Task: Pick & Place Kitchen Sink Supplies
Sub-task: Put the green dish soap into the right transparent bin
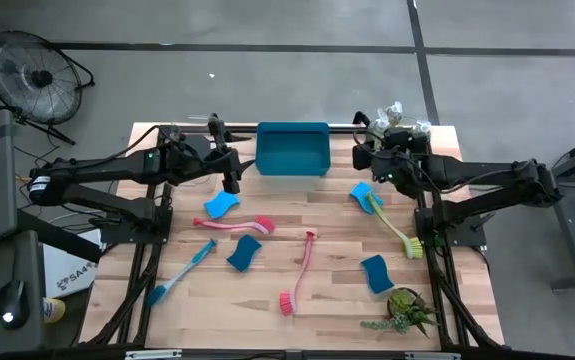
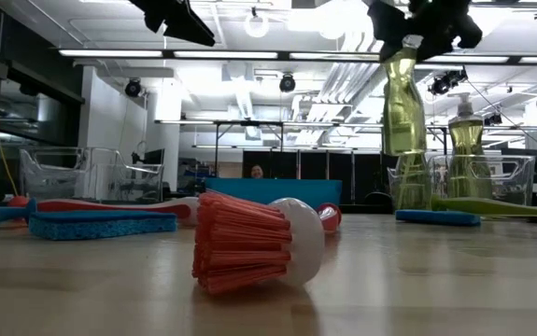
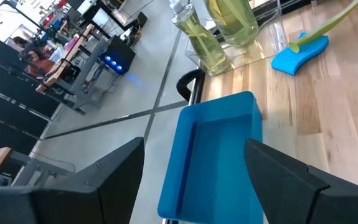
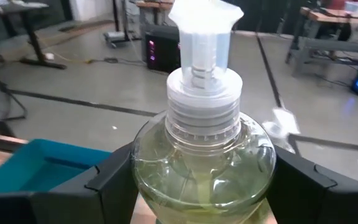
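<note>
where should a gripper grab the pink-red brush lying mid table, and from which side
Grip the pink-red long-handled dish brush on its thin straight handle, near the middle, coming straight down from above. It lies flat on the wooden table with bare wood on both sides of the handle. The bristle head at the near end is probably too bulky for a sure pinch.

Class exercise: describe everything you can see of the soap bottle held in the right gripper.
The bottle is clear plastic, rounded at the shoulder, filled with yellow-green liquid. A ribbed clear collar and a white pump head top it. It stands upright, lifted clear of the table in the low view, near the far right corner. The right gripper clasps its body, one dark finger on each side. Nothing else touches it. A second bottle stands behind.
</note>
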Controlling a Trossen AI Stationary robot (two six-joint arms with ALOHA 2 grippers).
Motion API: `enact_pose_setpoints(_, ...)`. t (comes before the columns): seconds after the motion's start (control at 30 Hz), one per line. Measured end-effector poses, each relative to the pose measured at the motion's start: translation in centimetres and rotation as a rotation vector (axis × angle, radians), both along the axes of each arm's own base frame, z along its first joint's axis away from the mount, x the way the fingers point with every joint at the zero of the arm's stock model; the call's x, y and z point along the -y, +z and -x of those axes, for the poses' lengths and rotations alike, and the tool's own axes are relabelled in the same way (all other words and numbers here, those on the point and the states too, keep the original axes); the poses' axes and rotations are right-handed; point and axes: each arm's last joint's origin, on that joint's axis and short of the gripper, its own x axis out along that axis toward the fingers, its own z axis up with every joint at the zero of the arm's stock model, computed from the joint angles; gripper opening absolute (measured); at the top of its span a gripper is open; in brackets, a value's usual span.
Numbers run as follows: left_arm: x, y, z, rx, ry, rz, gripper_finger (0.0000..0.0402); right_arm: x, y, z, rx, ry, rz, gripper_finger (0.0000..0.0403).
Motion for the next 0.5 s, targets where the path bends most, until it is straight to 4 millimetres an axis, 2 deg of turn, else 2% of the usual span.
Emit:
enact_pose_setpoints(0.2, 0.0, 0.0, 0.0, -0.002, -0.003, 0.002, 0.0269, 0.5, -0.6, 1.5, 0.003, -0.076, -0.042, 0.0275)
enact_pose_setpoints(0.5, 0.0, 0.0, 0.0, 0.004, -0.002, 0.011, 0.0269, 1.3, -1.3, 2.6, -0.027, -0.167, -0.060, 0.0275)
